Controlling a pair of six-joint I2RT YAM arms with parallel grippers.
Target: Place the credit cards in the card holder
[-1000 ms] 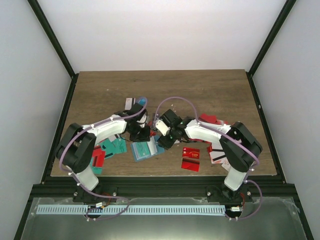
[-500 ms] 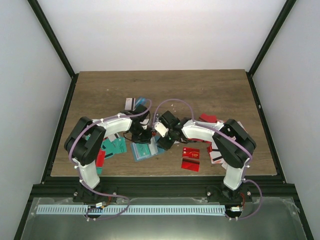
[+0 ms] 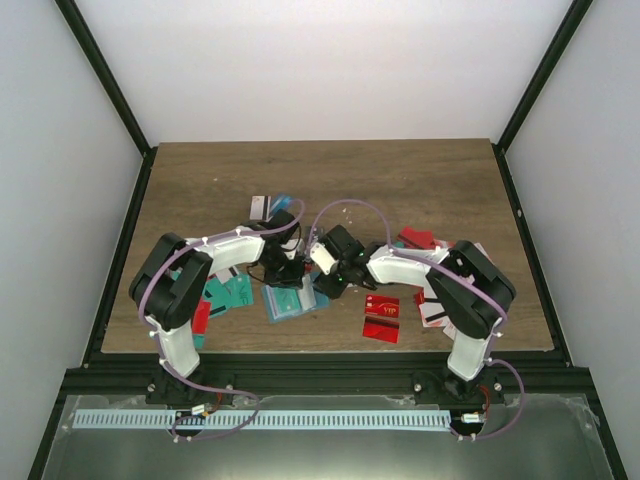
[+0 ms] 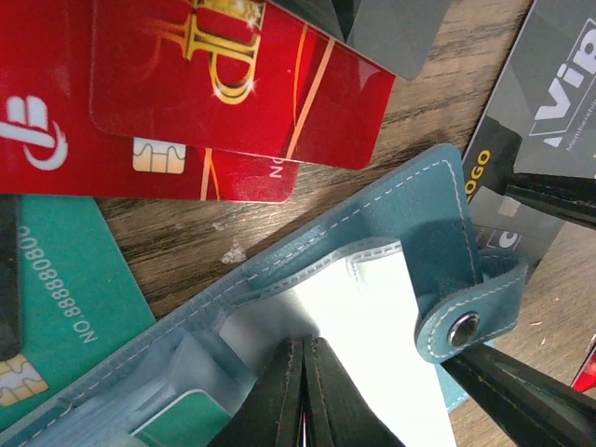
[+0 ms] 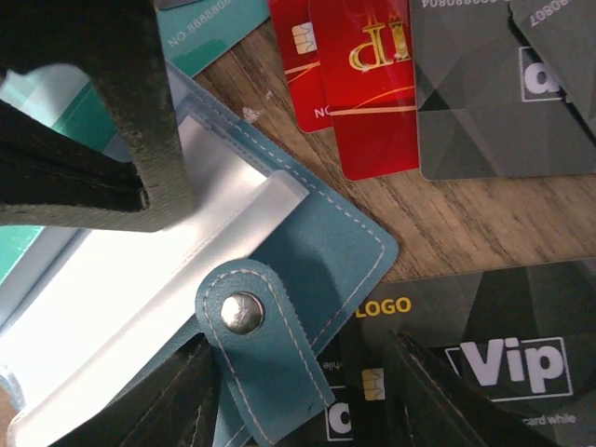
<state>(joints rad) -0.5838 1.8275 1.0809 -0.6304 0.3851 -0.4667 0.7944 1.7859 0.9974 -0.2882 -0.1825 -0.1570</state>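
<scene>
I read left gripper (image 4: 303,346) jaws clenched against card holder (image 4: 410,233) sleeve, right gripper (image 5: 298,372) jaws released astride clasp tab (image 5: 251,326); credit cards (image 4: 233,84) crowd around.

Dull teal-blue wallet (image 5: 326,251) with pale stitching (silver snap (image 5: 240,312)); beside it, red cards (image 5: 372,93) lettered gold, dark grey cards (image 5: 475,102), a teal-green card (image 4: 65,279).

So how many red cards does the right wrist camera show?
2, both at the top: a gold-lettered red card overlapping a chip-bearing red card on its left. Others may be hidden.
</scene>
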